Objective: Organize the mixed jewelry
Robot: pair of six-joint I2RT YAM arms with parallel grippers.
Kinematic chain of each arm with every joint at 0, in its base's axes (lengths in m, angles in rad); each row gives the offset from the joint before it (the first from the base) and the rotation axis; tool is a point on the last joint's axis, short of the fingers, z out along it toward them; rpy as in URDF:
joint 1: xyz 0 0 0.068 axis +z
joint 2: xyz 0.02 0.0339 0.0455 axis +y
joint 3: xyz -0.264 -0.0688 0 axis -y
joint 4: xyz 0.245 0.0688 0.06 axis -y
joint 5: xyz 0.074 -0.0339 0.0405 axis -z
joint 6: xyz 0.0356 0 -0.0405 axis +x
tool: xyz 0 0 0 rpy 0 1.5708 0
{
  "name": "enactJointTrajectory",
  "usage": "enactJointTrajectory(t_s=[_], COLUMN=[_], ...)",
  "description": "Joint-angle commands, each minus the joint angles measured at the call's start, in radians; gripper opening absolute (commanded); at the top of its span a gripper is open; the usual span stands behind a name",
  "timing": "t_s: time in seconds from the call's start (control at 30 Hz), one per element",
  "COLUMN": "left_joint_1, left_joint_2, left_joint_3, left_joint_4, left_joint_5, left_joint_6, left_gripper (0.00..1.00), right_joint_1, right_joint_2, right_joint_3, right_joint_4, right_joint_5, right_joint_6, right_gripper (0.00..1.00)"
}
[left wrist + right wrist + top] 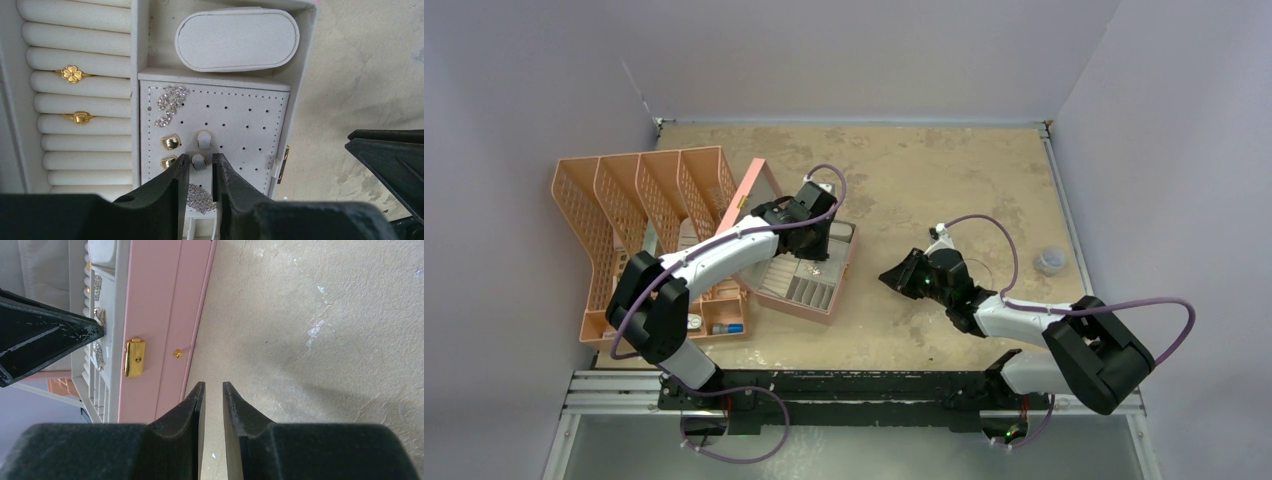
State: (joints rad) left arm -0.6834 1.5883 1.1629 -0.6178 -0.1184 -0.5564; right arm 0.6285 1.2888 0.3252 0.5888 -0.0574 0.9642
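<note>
Left end effector [200, 157] narrowly parted astride a small pale earring [199, 163] on the perforated panel [250, 125]. Likely light, hard, slippery: pinch its sides. Right end effector [213, 385] narrow, empty.

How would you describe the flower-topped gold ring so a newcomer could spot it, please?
Find the open pink jewelry box beside the orange file rack. Its cream ring rolls hold two gold rings. The clover ring has a four-petal top; its neighbour has a small blocky one.

Gold rings [72, 74] in rolls [80, 47], studs [171, 142] on panel [240, 125]
</note>
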Motion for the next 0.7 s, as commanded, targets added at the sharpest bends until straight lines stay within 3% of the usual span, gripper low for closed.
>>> enactJointTrajectory(t_s=[0.0,0.23,0.47,0.67], left_joint_1=[-0.012,-0.013,-0.010,-0.011], left_joint_2=[-0.025,-0.055,-0.117,-0.185], left_joint_3=[0.001,0.014,0.062,0.111], left_joint_4=[0.010,0.010,-0.072,-0.095], left_joint_5=[0.037,0.032,-0.097,-0.130], left_joint_6=[-0.020,-0.020,-0.080,-0.061], left_gripper=[0.23,0.24,0.46,0.55], right_joint_1=[0.005,0.004,0.004,0.004], right_joint_2=[-0.009,-0.008,-0.006,-0.005], right_joint_3=[-0.002,0.000,0.000,0.000], right_joint_4=[0.040,0.041,0.040,0.042], right_joint_5=[0.027,0.027,0.028,0.028], right_joint_6=[-0.012,-0.011,-0.010,-0.010], right_gripper=[0.21,0.21,0.21,0.21])
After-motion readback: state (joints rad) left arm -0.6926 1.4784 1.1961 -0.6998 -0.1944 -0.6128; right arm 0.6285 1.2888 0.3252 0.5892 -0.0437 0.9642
